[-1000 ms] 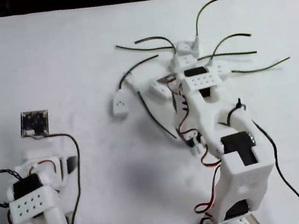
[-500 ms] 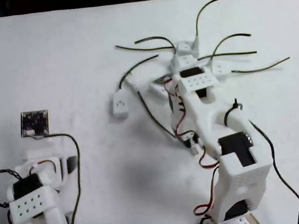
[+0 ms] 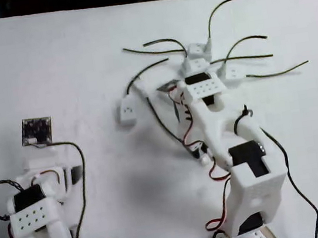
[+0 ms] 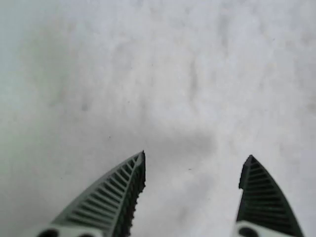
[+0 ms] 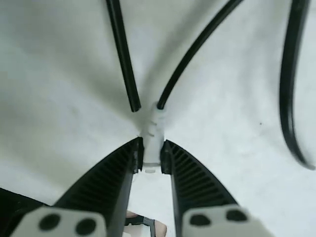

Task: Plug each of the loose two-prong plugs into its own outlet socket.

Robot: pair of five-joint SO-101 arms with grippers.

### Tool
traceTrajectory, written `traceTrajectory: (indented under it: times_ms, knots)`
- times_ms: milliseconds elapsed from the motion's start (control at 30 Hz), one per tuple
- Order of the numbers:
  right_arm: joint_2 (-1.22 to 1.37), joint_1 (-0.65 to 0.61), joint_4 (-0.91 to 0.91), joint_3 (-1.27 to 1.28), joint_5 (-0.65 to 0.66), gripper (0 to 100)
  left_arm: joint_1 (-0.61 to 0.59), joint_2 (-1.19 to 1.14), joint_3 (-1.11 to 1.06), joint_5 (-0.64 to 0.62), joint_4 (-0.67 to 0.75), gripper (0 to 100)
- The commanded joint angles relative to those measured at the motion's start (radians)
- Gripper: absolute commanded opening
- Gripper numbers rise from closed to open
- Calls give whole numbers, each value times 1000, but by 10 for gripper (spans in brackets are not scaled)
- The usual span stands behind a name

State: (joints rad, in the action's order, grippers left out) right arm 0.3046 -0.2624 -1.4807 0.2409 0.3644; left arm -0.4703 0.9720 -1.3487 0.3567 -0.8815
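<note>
My right gripper (image 5: 152,147) is shut on a small white plug (image 5: 152,129), held just above the white table; the plug's black wire (image 5: 197,45) runs away from it. A second black wire (image 5: 122,54) ends right beside the plug. In the high view the right arm (image 3: 203,86) stretches to a cluster of white plug and socket pieces (image 3: 197,50) with curling black wires. A separate white socket block (image 3: 127,108) lies to the cluster's left. My left gripper (image 4: 195,159) hangs open over bare table at the near left, with nothing between its fingers.
More white pieces (image 3: 234,73) and long black wires (image 3: 277,71) spread to the right of the cluster. The left arm (image 3: 35,210) sits folded near the front left edge. The table's far edge (image 3: 43,14) borders a dark background.
The right arm has shifted a little to the left with the plug in its gripper. The left arm has kept still.
</note>
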Motion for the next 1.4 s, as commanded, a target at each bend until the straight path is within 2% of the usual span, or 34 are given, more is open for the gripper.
traceTrajectory:
  times_ms: [0, 200, 500, 700, 867, 1367]
  knots:
    - [44, -36, -12, -17, 2, 17, -8, 21, 2, 6, 20, 305]
    - [59, -31, -28, -60, 2, 17, -8, 21, 2, 6, 20, 305]
    - [-28, -38, -229, -193, 2, 17, -8, 21, 2, 8, 20, 305]
    - [-249, -38, -234, -190, -5, 17, -8, 21, 2, 8, 20, 305]
    - [-397, -41, -232, -190, -89, 17, -8, 21, 2, 8, 20, 305]
    - [-627, -41, -182, -169, -209, 17, -8, 21, 2, 8, 20, 305]
